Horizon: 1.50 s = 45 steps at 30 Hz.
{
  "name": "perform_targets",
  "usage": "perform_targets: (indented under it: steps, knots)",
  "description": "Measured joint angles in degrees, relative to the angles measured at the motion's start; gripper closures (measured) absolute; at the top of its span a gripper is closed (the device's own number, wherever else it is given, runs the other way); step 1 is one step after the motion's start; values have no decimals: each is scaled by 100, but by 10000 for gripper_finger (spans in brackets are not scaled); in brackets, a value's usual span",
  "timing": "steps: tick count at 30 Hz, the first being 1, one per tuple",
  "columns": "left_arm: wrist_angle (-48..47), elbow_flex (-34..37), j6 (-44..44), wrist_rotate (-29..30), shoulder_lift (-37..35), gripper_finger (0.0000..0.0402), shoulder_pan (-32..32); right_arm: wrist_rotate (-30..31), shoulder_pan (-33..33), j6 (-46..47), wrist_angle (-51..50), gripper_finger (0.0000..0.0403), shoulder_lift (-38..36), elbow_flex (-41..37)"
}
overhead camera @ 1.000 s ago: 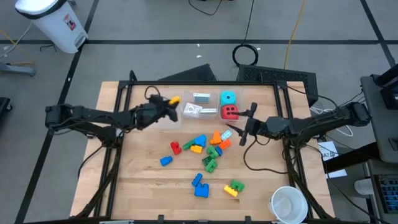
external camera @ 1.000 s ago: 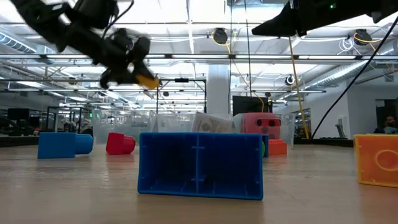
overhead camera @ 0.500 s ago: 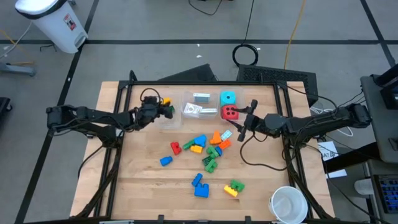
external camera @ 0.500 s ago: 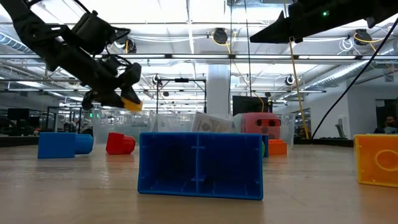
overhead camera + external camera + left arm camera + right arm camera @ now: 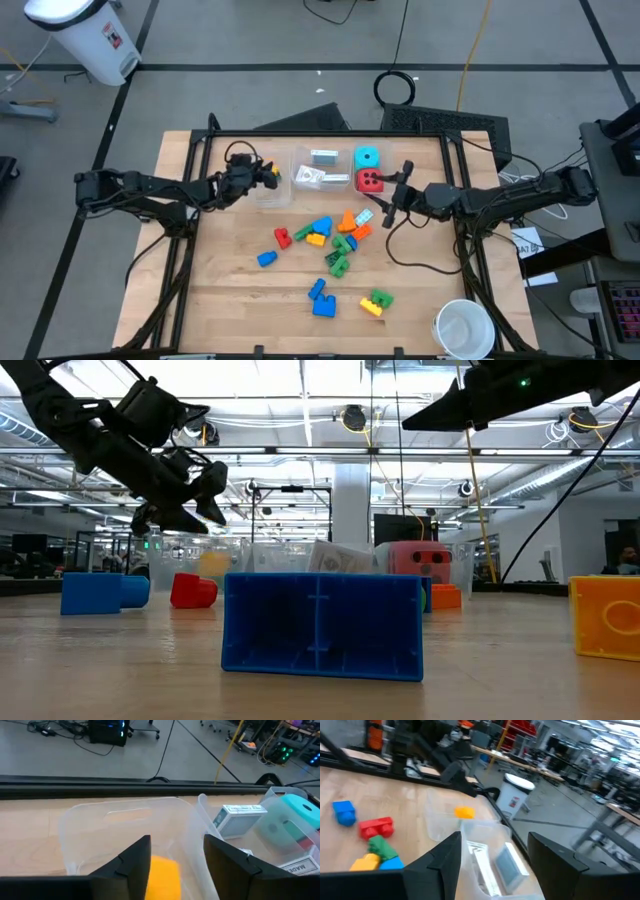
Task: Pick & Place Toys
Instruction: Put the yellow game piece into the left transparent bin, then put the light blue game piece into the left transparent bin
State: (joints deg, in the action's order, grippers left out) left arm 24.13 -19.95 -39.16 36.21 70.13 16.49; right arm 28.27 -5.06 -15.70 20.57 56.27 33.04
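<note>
Left gripper (image 5: 268,172) open above a clear bin (image 5: 270,190), a yellow brick (image 5: 162,876) below it inside.

The left gripper's fingers (image 5: 135,862) are spread and empty, with the yellow brick beneath the gap in the leftmost bin. Bins to the right hold white cards (image 5: 323,157), a cyan die (image 5: 368,157) and a red die (image 5: 369,181). The right gripper (image 5: 395,197) hovers open beside the red die. Loose bricks (image 5: 330,243) lie nearer on the table (image 5: 220,280).

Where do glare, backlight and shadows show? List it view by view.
High view: even overhead light, only soft shadows on the wooden table. Low view: bright ceiling strips backlight the left gripper into a dark silhouette. Left wrist view: pale sheen on the clear plastic bin around the small yellow plastic brick.
</note>
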Motion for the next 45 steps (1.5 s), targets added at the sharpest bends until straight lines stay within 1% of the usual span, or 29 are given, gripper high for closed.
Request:
perform_targets:
  steps: [5,7,11,14,16,19,20,23,25,28,30,33,38,45]
  knots:
    - [-4,-157,379,-89,0,164,0,-304,-2,62,-29,206,0,0]
    - [-8,-245,571,-199,0,143,0,-310,-2,160,-33,206,1,0]
    - [8,-406,799,-547,-252,107,0,-416,0,319,-81,206,2,0]
    - [12,-470,820,-889,-444,90,-25,-462,-6,524,-120,206,0,2]
    - [-3,-474,770,-1151,-577,83,-68,-460,-7,660,-363,206,1,4]
    - [34,-487,721,-1401,-662,79,-149,-475,-7,925,-660,206,46,-101]
    - [13,-487,714,-1441,-660,78,-182,-576,-19,942,-734,206,45,-206]
    - [67,-487,777,-1541,-658,78,-250,-1149,-21,927,-718,206,169,-576]
    - [117,-487,839,-1539,-648,78,-244,-1556,22,1092,-747,206,307,-712]
    - [100,-487,907,-1537,-636,77,-243,-2107,161,1567,-748,206,710,-730]
    - [116,-485,883,-1538,-638,77,-245,-2395,245,1689,-625,206,1073,-737]
    - [155,-485,870,-1537,-638,77,-243,-2591,282,1654,-359,206,1615,-737]
    - [160,-485,702,-1537,-638,77,-243,-2990,286,1152,-14,206,2253,-737]
    - [179,-485,452,-1534,-638,78,-243,-2933,345,532,200,206,2854,-721]
